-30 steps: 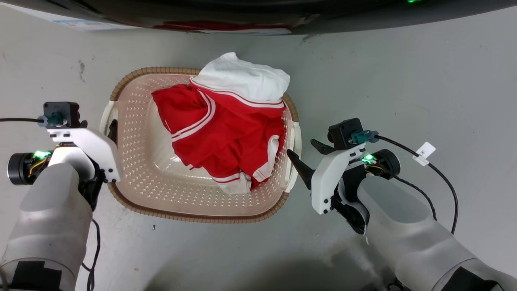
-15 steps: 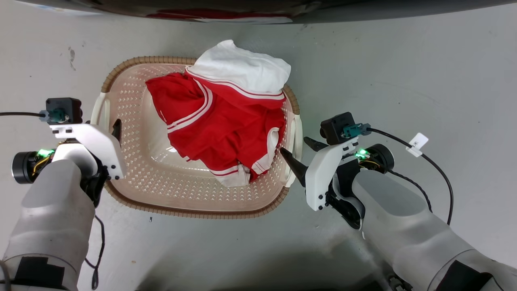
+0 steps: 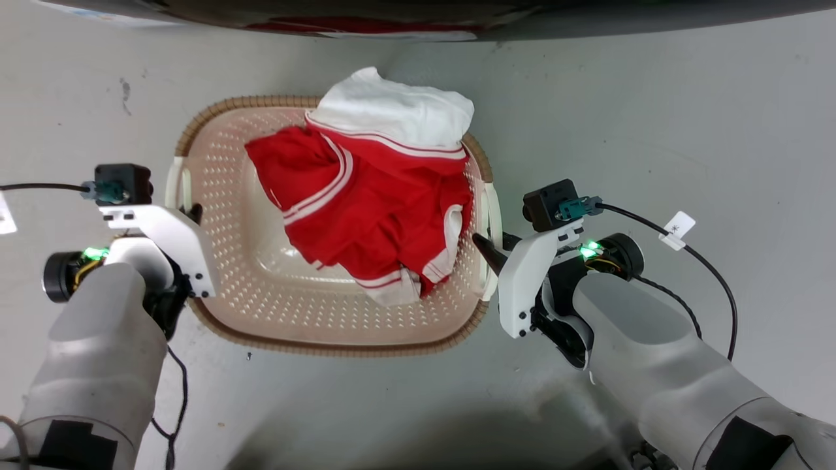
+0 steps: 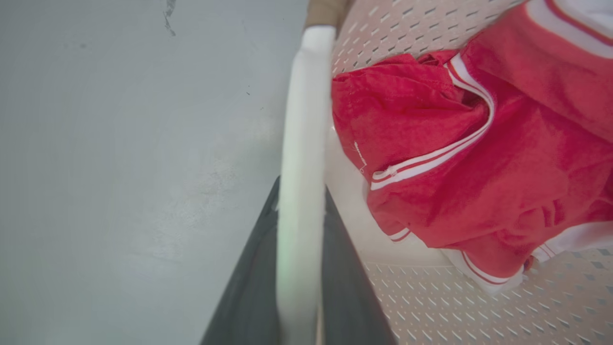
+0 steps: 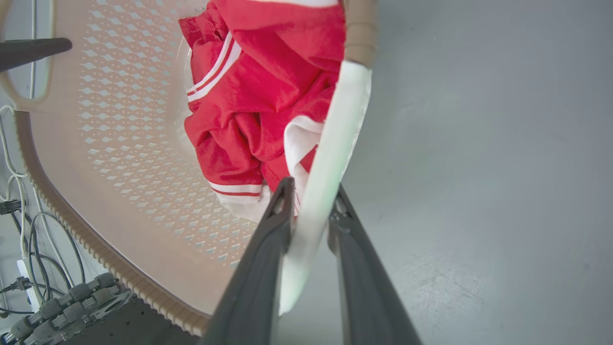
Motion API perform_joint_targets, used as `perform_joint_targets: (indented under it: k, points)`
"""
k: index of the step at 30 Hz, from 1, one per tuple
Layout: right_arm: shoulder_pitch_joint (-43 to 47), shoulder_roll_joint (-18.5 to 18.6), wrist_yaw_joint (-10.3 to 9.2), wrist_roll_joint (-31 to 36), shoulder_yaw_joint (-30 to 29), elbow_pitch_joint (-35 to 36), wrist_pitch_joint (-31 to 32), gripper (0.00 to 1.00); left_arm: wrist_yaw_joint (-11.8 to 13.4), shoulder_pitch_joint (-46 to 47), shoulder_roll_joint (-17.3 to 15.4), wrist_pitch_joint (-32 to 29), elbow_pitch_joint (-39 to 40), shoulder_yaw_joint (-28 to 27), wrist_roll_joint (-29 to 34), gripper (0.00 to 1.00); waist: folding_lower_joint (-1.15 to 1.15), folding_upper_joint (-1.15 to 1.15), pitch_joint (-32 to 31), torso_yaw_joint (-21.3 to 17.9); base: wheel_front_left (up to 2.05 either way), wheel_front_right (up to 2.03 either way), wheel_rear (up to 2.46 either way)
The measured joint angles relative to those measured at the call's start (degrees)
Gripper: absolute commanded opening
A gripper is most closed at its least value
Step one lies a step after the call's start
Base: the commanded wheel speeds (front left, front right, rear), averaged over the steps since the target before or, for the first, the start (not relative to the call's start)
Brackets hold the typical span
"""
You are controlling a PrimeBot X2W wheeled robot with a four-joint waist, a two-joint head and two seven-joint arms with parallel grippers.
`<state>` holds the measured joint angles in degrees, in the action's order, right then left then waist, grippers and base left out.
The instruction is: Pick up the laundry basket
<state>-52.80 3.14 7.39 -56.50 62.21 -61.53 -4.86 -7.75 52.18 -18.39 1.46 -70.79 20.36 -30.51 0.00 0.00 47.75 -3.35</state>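
1. The left pincer is drawn narrow around the white left handle, one dark finger on each side. The handle blurs so close to the lens that firm contact looks likely but is not certain.
2. The laundry basket is between the two arms, with the grey floor around it. It holds a red garment, and a white garment is draped over its far rim.
3. The right pincer is likewise closed narrow on the right handle.
4. Both grasps look set, and the lift comes next. It calls for raising both arms together and level, so the load does not tip.
5. The basket's underside is hidden, so I cannot tell whether it has left the floor. The dark machine along the top edge is cut off.
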Motion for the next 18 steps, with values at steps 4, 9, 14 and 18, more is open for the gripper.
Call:
perform_joint_targets:
  k: [4, 9, 14, 18]
  points:
    - [0.04, 0.08, 0.0, -0.76, 1.22, -1.29, 1.68, 0.0, 0.18, -1.19, 0.66, -2.88, 0.24, 1.4, -2.09, 0.0, 0.0, 0.0, -1.87, 0.22, 0.0, 0.0, 0.0]
    - [0.08, 0.09, 0.0, -1.53, 1.99, -3.47, 4.03, 0.0, 0.19, -2.42, 1.67, -6.36, 0.3, 2.82, -4.22, 0.0, 0.0, 0.0, -4.74, 0.41, 0.0, 0.0, 0.0]
    - [0.81, 0.19, 0.0, -2.55, 2.47, -6.92, 7.7, 0.0, 0.24, -3.65, 4.19, -10.78, 0.09, 5.01, -6.55, 0.0, 0.0, 0.0, -10.02, 0.78, 0.0, 0.0, 0.0]
    - [1.28, 0.23, 0.0, -3.31, 2.9, -8.01, 10.72, 0.0, 0.26, -3.84, 5.25, -13.5, -0.37, 6.25, -7.59, 0.0, 0.0, 0.0, -13.81, 0.97, 0.0, 0.0, 0.0]
